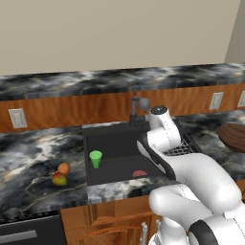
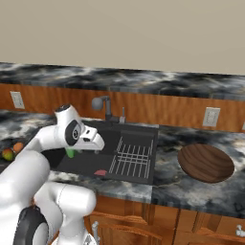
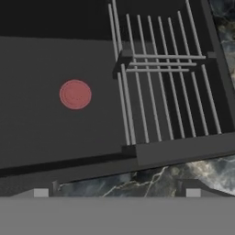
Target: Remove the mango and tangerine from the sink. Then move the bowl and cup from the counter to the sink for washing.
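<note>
With my tool [image 3: 117,195] wide open and empty over the sink [image 1: 115,143], the far bowl [image 2: 206,162] risked slipping from any shallow rim pinch.

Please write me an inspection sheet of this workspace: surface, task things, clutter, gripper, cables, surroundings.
Surface: dark marbled counter, black sink recessed in it.
Job's things: mango and tangerine together on the counter left of the sink; green cup upright inside the sink; wooden bowl on the counter right of the sink.
Clutter: wire rack in the sink, red drain.
Gripper: gripper open, empty, above the sink.
Cables: nothing seen.
Surroundings: faucet, wall outlets, wood cabinets.
</note>
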You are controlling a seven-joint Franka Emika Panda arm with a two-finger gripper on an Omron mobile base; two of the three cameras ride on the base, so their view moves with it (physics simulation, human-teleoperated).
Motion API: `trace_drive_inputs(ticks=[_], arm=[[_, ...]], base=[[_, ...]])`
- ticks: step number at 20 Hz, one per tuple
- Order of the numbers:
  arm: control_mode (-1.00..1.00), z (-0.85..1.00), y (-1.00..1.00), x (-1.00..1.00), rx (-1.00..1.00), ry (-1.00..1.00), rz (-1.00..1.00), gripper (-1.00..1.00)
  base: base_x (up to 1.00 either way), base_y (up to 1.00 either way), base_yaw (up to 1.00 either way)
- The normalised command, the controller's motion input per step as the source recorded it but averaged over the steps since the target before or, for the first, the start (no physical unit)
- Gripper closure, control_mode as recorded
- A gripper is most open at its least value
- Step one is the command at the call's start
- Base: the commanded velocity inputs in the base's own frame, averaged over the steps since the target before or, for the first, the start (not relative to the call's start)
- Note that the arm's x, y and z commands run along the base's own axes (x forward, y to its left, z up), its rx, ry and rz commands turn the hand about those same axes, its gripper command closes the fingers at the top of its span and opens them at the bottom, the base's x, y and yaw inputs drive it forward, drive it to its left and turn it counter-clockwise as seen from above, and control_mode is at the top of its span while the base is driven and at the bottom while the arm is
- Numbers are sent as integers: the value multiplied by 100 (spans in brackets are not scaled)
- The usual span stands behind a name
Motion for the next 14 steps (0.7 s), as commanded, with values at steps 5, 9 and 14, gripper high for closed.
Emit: trace_drive_inputs(ticks=[5,9,14], arm=[[-100,12,-44,-13,0,-1,0,-100],[-100,12,-44,-12,0,-4,0,-100],[-100,12,-43,-9,0,-1,0,-100]], base=[[0,0,0],[0,0,0],[0,0,0]])
